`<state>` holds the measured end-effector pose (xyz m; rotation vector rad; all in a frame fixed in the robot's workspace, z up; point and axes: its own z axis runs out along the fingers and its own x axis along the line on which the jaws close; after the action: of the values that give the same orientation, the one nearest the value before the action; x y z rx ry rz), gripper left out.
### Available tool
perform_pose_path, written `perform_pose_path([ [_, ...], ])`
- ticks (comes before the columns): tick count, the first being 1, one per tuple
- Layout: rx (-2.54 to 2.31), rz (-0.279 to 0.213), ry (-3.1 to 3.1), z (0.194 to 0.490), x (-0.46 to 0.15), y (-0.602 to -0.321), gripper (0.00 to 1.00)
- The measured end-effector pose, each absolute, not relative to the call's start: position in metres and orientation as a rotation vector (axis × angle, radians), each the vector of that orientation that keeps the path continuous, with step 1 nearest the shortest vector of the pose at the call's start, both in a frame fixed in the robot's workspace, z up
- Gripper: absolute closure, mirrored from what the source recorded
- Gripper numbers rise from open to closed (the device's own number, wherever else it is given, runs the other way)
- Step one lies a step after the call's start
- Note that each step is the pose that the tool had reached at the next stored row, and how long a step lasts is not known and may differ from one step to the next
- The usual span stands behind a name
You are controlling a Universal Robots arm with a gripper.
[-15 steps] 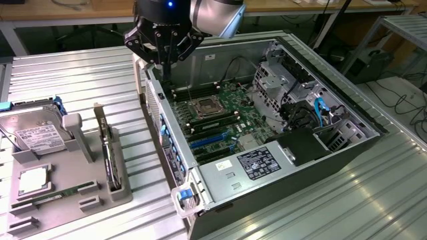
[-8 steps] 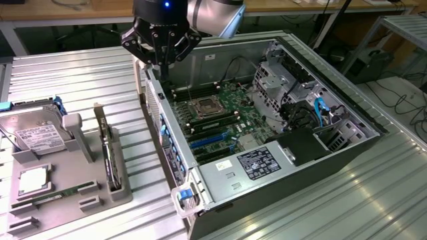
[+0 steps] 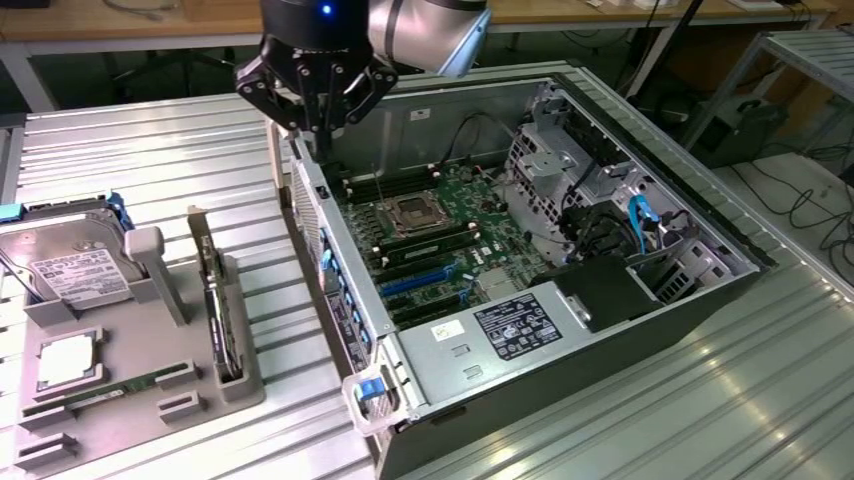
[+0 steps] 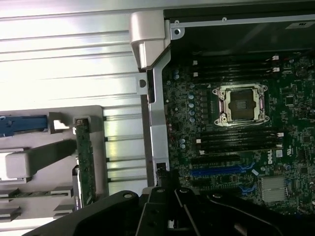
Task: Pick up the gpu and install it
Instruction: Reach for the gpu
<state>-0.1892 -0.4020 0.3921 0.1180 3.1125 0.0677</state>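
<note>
Arm's gripper [image 3: 320, 138] hung above the rear corner of the open computer case [image 3: 727, 290], on the exterior view's left side of it. Its fingers were drawn together and pointed down. Nothing was held between them. In the wrist view the dark gripper [image 4: 170, 196] sat over the case's grey side rail [image 4: 158, 128], at the motherboard's edge.

The gpu [image 3: 211, 290] stood on edge in a slot of the grey holder [image 3: 150, 268], well apart from the gripper, on the slatted metal table [image 3: 160, 150] beside the case. Wrist view showed the same card [image 4: 85, 162] as a narrow green strip, upright in the holder [image 4: 34, 160].

Also in the holder: a hard drive [image 3: 78, 268] with a white label, leaning at the far end, and a memory stick [image 3: 127, 385] lying flat near the front.

Inside the case, the motherboard [image 3: 447, 235] lay exposed, with the processor socket [image 3: 407, 213] bare and blue card slots [image 3: 416, 285] unfilled. The power supply [image 3: 501, 330] sat at the near end.
</note>
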Motion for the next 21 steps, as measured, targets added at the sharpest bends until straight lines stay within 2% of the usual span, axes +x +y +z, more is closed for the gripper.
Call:
perform_pose_path([
  [21, 0.118, 0.068, 3.113, 0.3919, -0.1996, -0.4032, 0.89],
])
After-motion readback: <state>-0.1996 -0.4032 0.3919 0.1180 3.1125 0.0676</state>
